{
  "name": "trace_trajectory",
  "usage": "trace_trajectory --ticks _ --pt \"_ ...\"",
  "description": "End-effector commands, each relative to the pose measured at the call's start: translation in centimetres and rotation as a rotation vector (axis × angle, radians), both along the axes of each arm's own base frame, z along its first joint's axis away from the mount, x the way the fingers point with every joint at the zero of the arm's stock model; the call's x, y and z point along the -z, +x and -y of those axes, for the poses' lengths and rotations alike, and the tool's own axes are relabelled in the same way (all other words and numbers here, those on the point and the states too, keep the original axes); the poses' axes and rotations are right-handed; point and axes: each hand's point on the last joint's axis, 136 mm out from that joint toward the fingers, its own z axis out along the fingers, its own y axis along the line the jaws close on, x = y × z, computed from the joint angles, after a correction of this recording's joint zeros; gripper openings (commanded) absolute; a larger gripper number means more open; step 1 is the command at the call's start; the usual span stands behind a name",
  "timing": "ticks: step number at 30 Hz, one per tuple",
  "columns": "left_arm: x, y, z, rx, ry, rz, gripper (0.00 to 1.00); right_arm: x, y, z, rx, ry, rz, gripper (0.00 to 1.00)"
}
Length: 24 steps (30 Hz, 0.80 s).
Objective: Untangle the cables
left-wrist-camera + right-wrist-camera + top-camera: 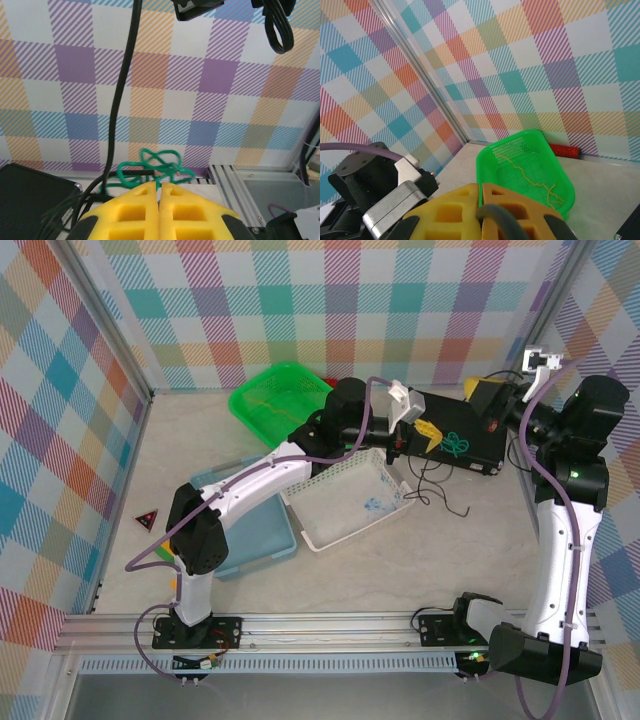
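Note:
The green cable [150,167] hangs in a loose tangle of loops just past the tips of my left gripper [160,186], whose yellow jaws are shut; whether a strand is pinched cannot be told. From above, the left gripper [430,434] sits beside the green cable [458,445] above a black case [485,435]. The black cable [117,115] rises from the tangle out of the frame top, and part of it trails on the table [432,485]. My right gripper [480,186] is shut with a dark cable [512,220] coming out between its jaws. The yellow cable [530,172] lies in the green basket [520,150].
A white mesh basket [350,495] and a blue tray [255,530] sit mid-table under the left arm. The green basket [280,395] is at the back left. A red triangle [148,520] lies at the left, and a red stick [565,150] rests along the wall.

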Motion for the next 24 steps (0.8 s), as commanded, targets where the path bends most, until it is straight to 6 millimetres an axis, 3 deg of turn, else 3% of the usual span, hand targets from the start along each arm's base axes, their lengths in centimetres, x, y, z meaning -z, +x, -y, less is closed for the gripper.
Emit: trace_trajectory --ticks 1,7,14,18,24 --pt "-1.9 -1.0 -0.3 0.029 -0.057 0.056 0.0 -0.3 0.2 0.4 0.04 -0.031 0.033 0.0" --pt "-2.5 -3.1 -1.9 0.075 -0.057 0.057 0.0 2.0 2.5 4.5 0.319 -0.092 -0.068 0.0" --pt "-0.4 -5.0 -5.0 0.016 0.008 0.013 0.0 5.0 3.8 9.6 0.616 -0.145 -0.182 0.0" --pt "0.7 -4.7 -7.0 -0.096 0.047 -0.011 0.0 6.2 4.2 10.8 0.681 -0.136 -0.229 0.0" --pt "1.7 -5.2 -8.4 -0.127 0.095 -0.015 0.0 7.4 4.3 11.7 0.736 -0.121 -0.279 0.0"
